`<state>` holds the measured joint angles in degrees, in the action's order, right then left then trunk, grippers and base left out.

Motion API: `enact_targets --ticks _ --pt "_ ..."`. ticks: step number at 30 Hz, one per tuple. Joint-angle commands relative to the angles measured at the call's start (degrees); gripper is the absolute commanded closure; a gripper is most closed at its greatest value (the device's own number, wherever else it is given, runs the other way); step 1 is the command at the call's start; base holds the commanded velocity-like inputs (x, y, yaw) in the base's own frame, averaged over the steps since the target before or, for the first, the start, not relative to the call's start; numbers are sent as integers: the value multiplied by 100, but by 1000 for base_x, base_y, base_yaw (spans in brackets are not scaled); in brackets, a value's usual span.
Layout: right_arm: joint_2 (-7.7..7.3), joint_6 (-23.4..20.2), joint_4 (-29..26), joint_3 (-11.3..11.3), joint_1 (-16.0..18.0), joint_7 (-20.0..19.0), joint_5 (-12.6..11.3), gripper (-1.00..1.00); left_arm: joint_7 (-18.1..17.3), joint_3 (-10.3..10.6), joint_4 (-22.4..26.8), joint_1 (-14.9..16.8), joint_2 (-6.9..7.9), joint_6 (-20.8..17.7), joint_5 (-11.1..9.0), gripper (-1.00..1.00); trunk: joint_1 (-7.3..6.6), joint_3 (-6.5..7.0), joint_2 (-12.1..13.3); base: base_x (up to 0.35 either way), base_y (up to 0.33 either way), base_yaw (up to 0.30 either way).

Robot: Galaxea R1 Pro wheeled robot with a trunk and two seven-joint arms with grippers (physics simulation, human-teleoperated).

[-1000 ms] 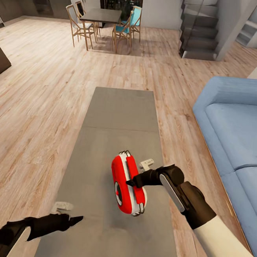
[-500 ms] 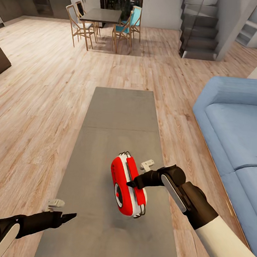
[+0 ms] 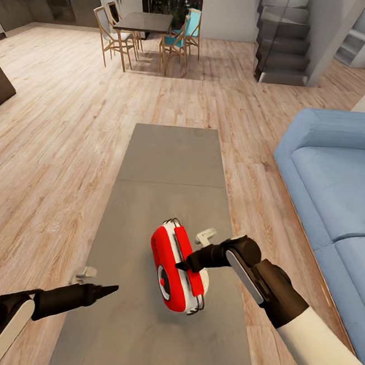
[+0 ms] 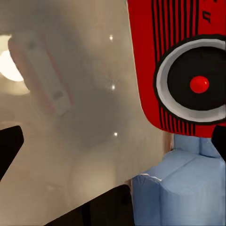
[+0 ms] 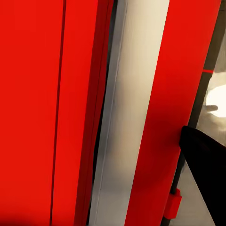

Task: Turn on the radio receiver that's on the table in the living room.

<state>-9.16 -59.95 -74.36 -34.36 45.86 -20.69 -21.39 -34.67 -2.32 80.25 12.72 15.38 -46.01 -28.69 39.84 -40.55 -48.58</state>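
Observation:
The red radio receiver (image 3: 176, 269) with white sides is held tilted in the air above the near half of the grey-brown table (image 3: 168, 158). My right gripper (image 3: 186, 263) is shut on its red top handle; in the right wrist view one dark finger (image 5: 205, 183) presses the red band. The left gripper (image 3: 109, 292) hovers over the table's near left edge, pointing at the radio from a short distance. In the left wrist view the left gripper (image 4: 113, 143) stands open, and the radio's round dial (image 4: 197, 84) with its red centre faces it.
A blue sofa (image 3: 340, 182) runs along the table's right side. Light wood floor surrounds the table. Far back stand a dark dining table (image 3: 146, 21) with chairs and a staircase (image 3: 284, 47).
The radio has shifted slightly left and tilted more in the right gripper. The left gripper dipped back, then rose toward the radio.

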Motion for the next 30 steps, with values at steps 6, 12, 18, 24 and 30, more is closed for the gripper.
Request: enact_targets --ticks 6,12,18,24,30 --pt "-431 -5 -615 -355 2 -837 -70 100 -65 9 3 111 -43 -142 -71 -100 0 0 0 0 0 0" --pt "-584 -5 -759 -374 2 -1162 -48 100 -73 33 4 123 -59 -160 -75 -100 0 0 0 0 0 0" --pt "-616 -5 -765 -363 2 -1205 -54 100 -76 89 -13 125 -154 -159 -69 100 0 0 0 0 0 0" --pt "-622 -5 -752 -353 2 -1209 -73 100 -67 236 -47 125 -414 -172 -21 100 0 0 0 0 0 0" --pt "-622 -5 -754 -352 2 -1217 -75 100 -12 874 -68 125 -480 -138 -17 100 0 0 0 0 0 0"
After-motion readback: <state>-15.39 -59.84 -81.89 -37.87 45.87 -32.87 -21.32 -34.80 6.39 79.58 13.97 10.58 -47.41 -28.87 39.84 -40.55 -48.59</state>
